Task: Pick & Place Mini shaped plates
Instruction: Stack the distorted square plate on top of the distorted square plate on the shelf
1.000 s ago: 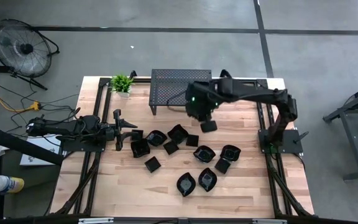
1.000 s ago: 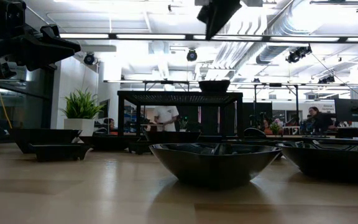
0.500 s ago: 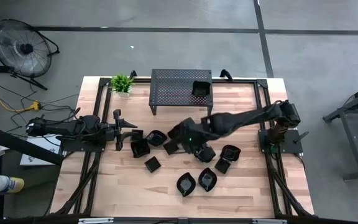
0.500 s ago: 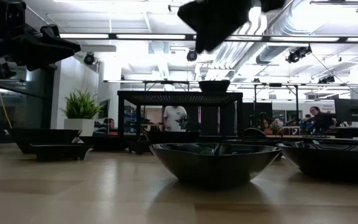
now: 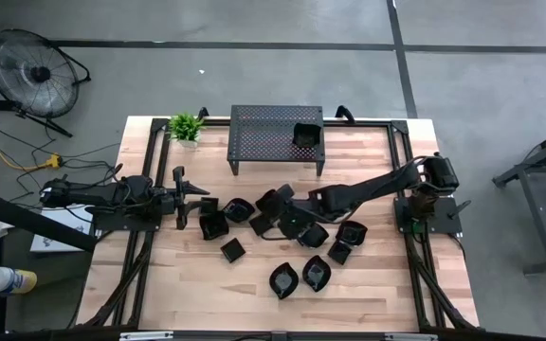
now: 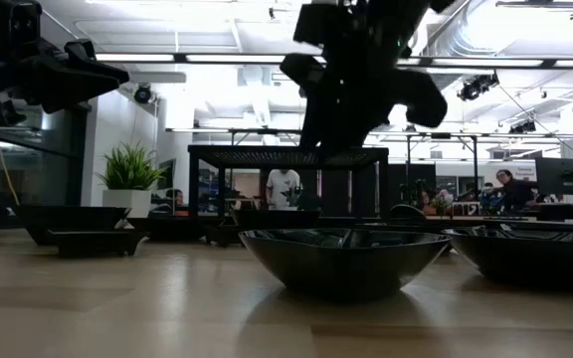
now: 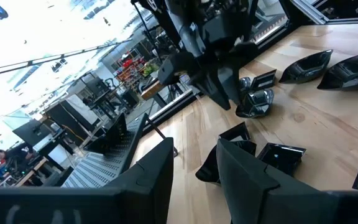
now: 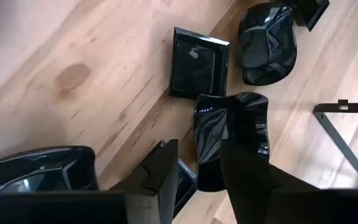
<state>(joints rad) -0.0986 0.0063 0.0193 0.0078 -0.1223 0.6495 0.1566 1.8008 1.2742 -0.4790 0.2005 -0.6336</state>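
One mini plate (image 8: 232, 140) is lying on the wooden table (image 5: 197, 284) right ahead of the right gripper (image 5: 290, 224), whose fingers (image 8: 160, 171) are spreading apart above the cluster. Another is sitting on the perforated stand (image 5: 263, 133). Left gripper (image 5: 183, 197) is hovering open nearby.

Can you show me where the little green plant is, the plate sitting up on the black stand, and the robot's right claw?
green plant (image 5: 186, 125), high view, on its leaves.
plate on the stand (image 5: 305, 134), high view, on its middle.
right gripper (image 5: 292, 225), high view, between its fingertips.
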